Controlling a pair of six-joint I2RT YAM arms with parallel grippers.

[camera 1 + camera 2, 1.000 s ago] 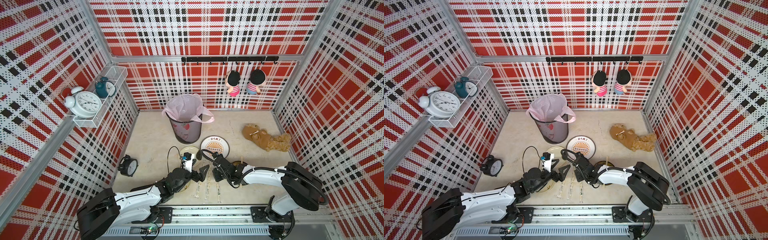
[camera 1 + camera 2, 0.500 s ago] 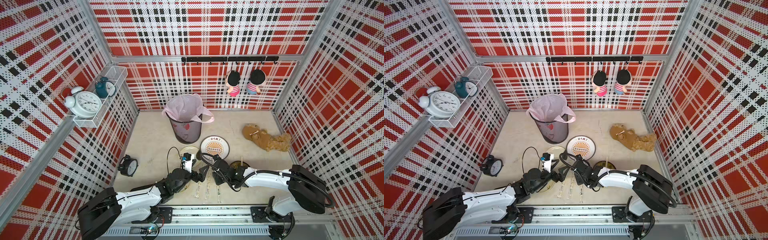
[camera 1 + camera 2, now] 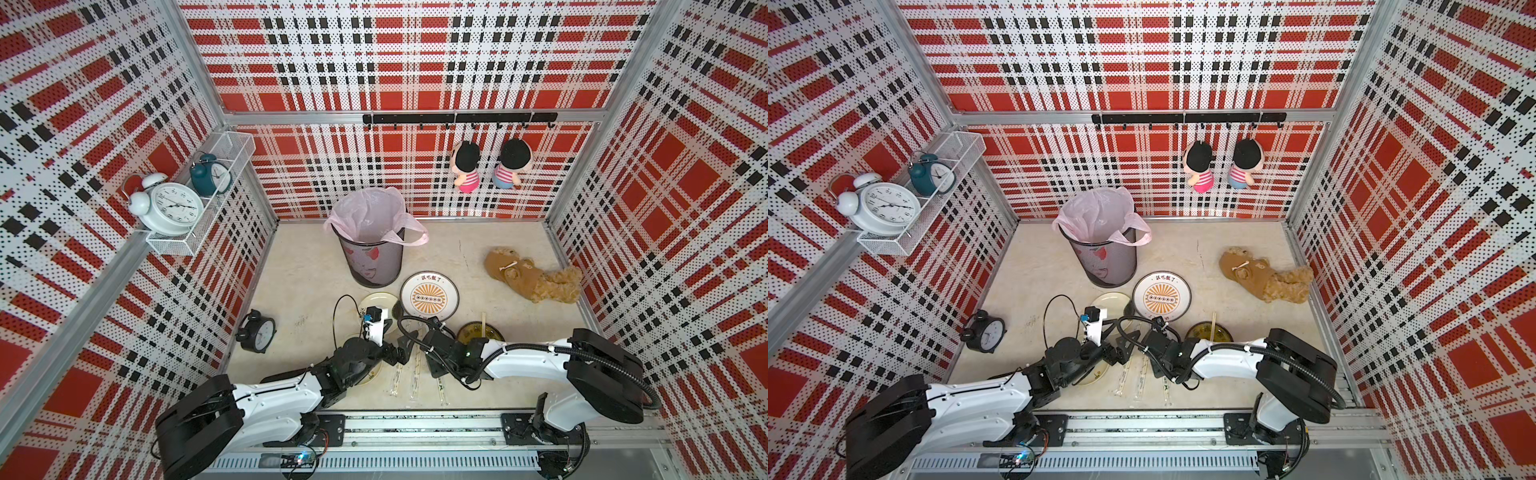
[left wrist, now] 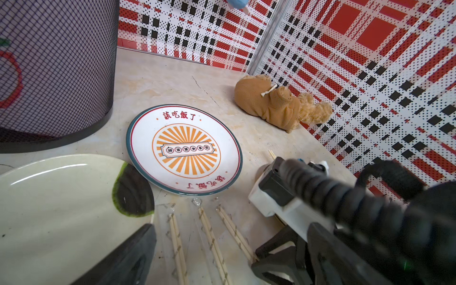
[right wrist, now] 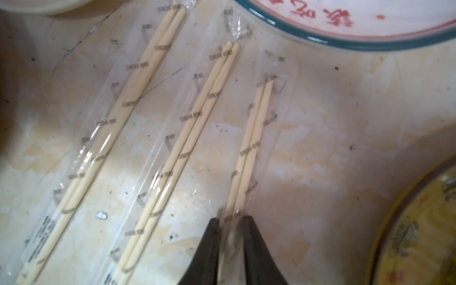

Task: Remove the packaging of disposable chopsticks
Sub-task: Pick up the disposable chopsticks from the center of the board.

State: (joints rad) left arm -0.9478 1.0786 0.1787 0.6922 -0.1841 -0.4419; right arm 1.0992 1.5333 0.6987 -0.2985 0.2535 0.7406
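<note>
Three clear plastic sleeves with printed lettering (image 5: 161, 145) lie side by side on the tabletop, near the middle of its front edge. Each one has a pair of pale wooden disposable chopsticks (image 5: 134, 98) inside.

My right gripper (image 5: 230, 234) is still part open around the rightmost sleeve (image 5: 251, 138), black fingertips on either side of it, near the middle of its length. The other two sleeves lie flat and untouched beside it.

My left gripper (image 3: 399, 338) hangs at the cluster's left side, spread wide, nothing in it.

Just behind the sleeves' far tips sits the round white plate with teal rim and orange sunburst (image 4: 142, 140). Left of that is the pale green plate with a dark leaf patch (image 4: 61, 197).

Toward the right edge, a dark gold-patterned plate (image 3: 465, 332) carries a bare pale stick (image 3: 483, 326). One stick or two, I can't tell.

Further back stands the black mesh bin (image 3: 372, 266) with its pink plastic liner (image 3: 365, 212). A brown plush toy (image 3: 528, 276) lies by the right edge, and a black alarm clock (image 3: 257, 336) stands by the left edge.
</note>
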